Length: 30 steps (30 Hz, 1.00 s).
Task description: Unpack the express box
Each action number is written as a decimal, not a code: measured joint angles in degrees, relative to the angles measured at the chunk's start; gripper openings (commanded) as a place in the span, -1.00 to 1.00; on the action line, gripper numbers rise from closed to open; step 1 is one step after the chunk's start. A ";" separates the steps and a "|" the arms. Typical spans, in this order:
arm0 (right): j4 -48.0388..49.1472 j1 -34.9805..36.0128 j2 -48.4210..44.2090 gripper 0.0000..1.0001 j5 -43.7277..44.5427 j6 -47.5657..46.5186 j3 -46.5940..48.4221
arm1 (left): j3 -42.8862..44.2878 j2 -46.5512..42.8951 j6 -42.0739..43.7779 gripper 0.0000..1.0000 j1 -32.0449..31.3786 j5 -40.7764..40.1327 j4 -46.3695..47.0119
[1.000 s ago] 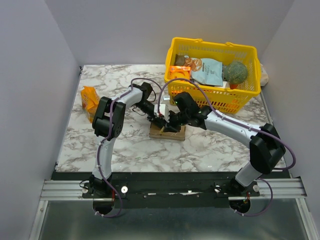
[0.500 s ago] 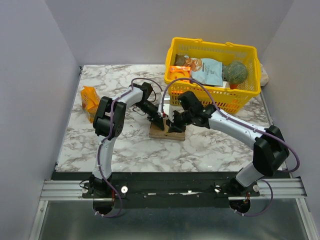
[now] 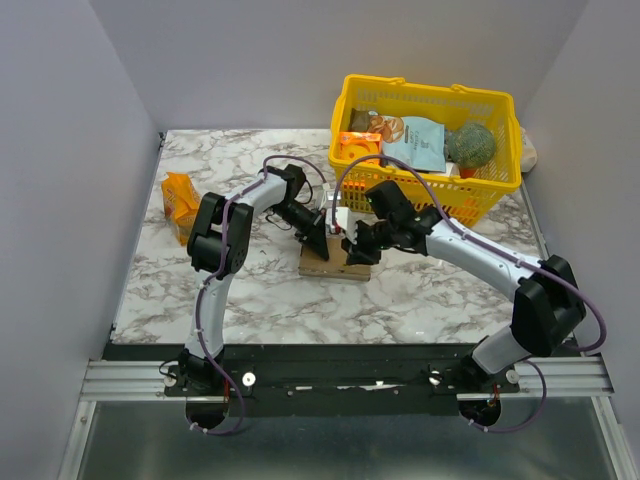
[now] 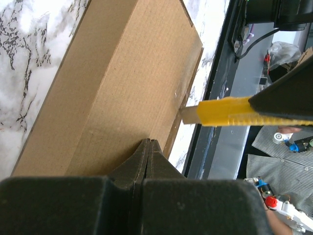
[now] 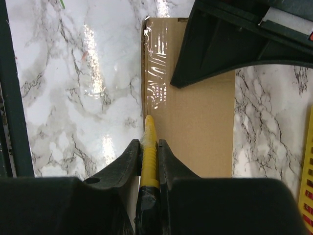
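The express box (image 3: pixel 330 268) is a small brown carton lying flat on the marble table, with its flaps closed. My left gripper (image 3: pixel 318 243) is shut and empty, with its tips pressed on the box top (image 4: pixel 122 83); they show in the left wrist view (image 4: pixel 149 142). My right gripper (image 3: pixel 356 250) is shut on a yellow utility knife (image 5: pixel 149 147). The knife's tip lies at the box's taped edge (image 5: pixel 156 73). In the left wrist view the yellow knife (image 4: pixel 230 111) and its blade (image 4: pixel 188 115) meet the box's edge.
A yellow mesh basket (image 3: pixel 430 195) stands just behind the box, holding broccoli (image 3: pixel 470 145) and several packets. An orange snack packet (image 3: pixel 180 200) lies at the table's left. Grey walls close in the sides and back.
My right arm has shifted a little to the right with the knife, along the box edge. My left gripper has stayed pressed on the box.
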 measured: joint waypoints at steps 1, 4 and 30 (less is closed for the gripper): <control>-0.31 -0.20 -0.20 -0.99 -0.04 -0.26 -0.13 | 0.00 0.02 0.09 -1.00 0.00 0.00 -0.02; -0.87 -0.74 -0.63 -0.99 -0.57 -1.20 -0.48 | 0.07 0.04 0.50 -1.00 0.00 0.00 -0.17; -11.13 -8.31 -1.95 -0.99 -1.70 -12.66 -0.35 | 2.19 1.16 3.91 -1.00 -0.55 0.09 -2.25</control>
